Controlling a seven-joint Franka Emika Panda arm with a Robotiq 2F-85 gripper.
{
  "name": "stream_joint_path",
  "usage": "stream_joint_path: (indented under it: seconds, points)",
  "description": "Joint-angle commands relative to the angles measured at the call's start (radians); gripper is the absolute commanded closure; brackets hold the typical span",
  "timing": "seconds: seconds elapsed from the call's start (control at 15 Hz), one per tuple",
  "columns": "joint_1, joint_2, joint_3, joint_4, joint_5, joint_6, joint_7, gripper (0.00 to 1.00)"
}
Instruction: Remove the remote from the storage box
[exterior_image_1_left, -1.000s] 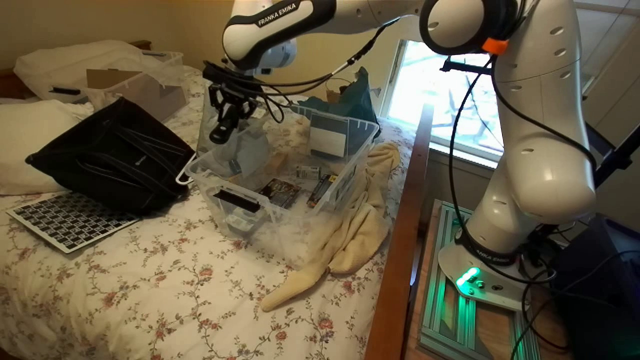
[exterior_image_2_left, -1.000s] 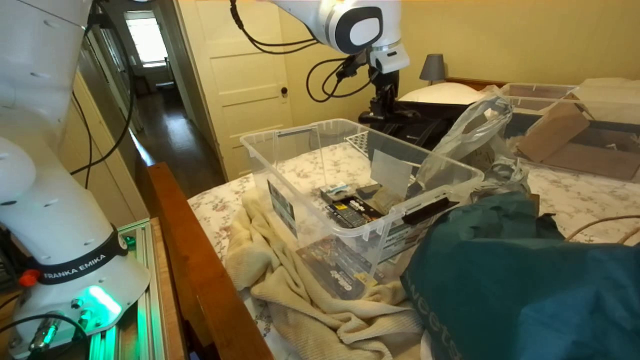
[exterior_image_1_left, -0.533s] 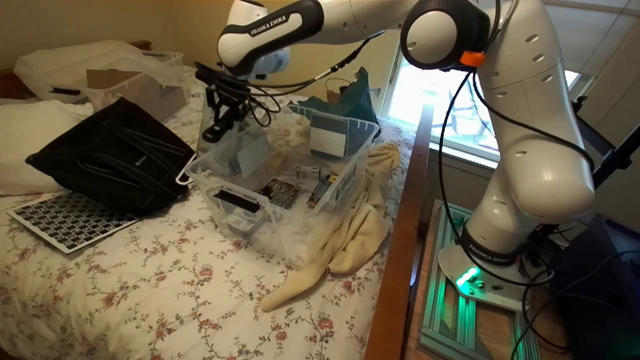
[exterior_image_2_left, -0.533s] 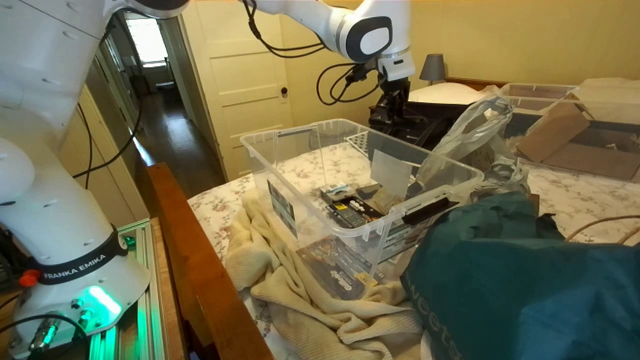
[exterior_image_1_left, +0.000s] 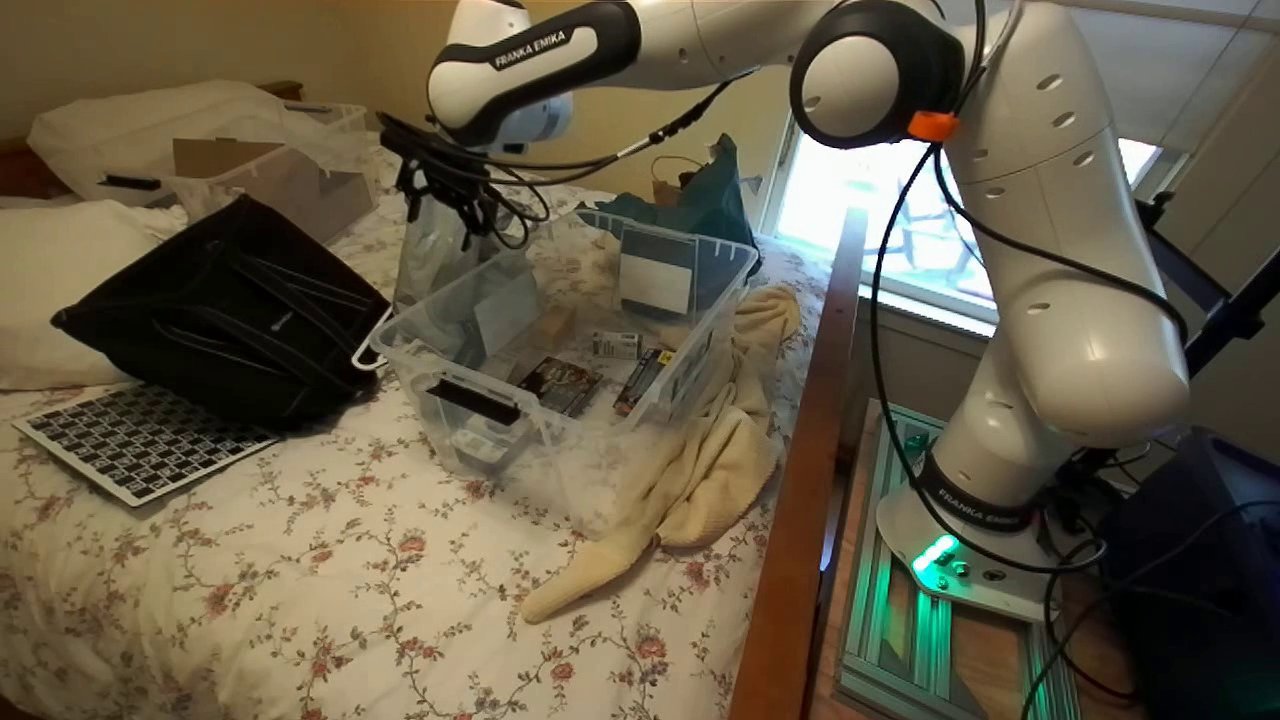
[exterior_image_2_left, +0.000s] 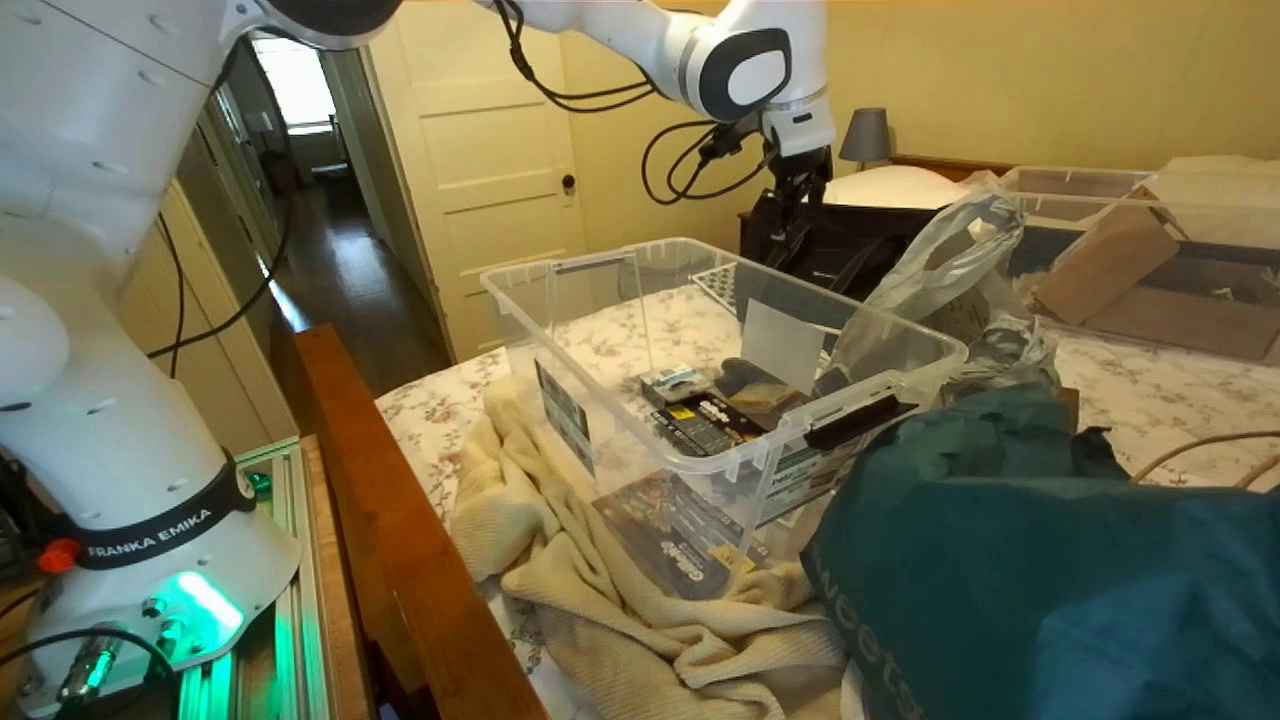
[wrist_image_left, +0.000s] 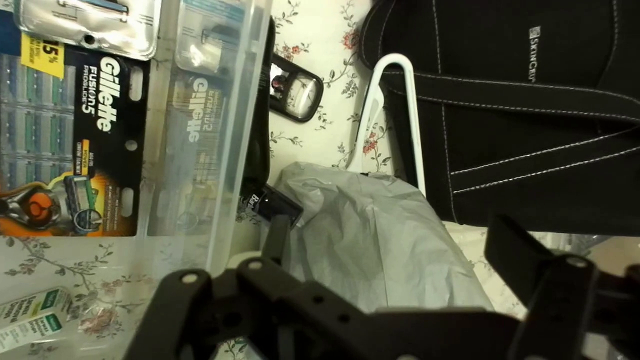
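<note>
The clear storage box (exterior_image_1_left: 475, 402) stands on the bed with Gillette packs (wrist_image_left: 107, 120) and small cartons inside. Over the grey plastic bag (wrist_image_left: 370, 235), beside the box's far wall, hangs my gripper (wrist_image_left: 389, 225), its fingers spread wide with nothing between them. Both exterior views show it just outside the rim. Looking down in the wrist view, a black object (wrist_image_left: 257, 145) with a shiny window at one end lies outside the rim, between box and grey bag. It may be the remote, though I cannot tell for sure; part of it is hidden by the rim and grey bag.
A black fabric bag (exterior_image_1_left: 230, 310) and a checkered board (exterior_image_1_left: 145, 440) lie beside the box. A teal bag (exterior_image_2_left: 1030, 560) and a beige blanket (exterior_image_2_left: 560, 500) press against other sides. A wooden rail (exterior_image_2_left: 400, 540) runs along the bed's edge.
The fingers have spread apart, and the long dark thing they held a moment ago is gone from them. My arm has shifted slightly farther out past the box's rim.
</note>
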Motion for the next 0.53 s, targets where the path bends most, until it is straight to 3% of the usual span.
stream_joint_path:
  seconds: [0.0,0.47]
  points:
    - [0.001,-0.025,0.002,-0.013,-0.002,-0.001,-0.003,0.00]
    - [0.028,-0.192,-0.043,-0.228,-0.147,0.009,-0.125,0.00]
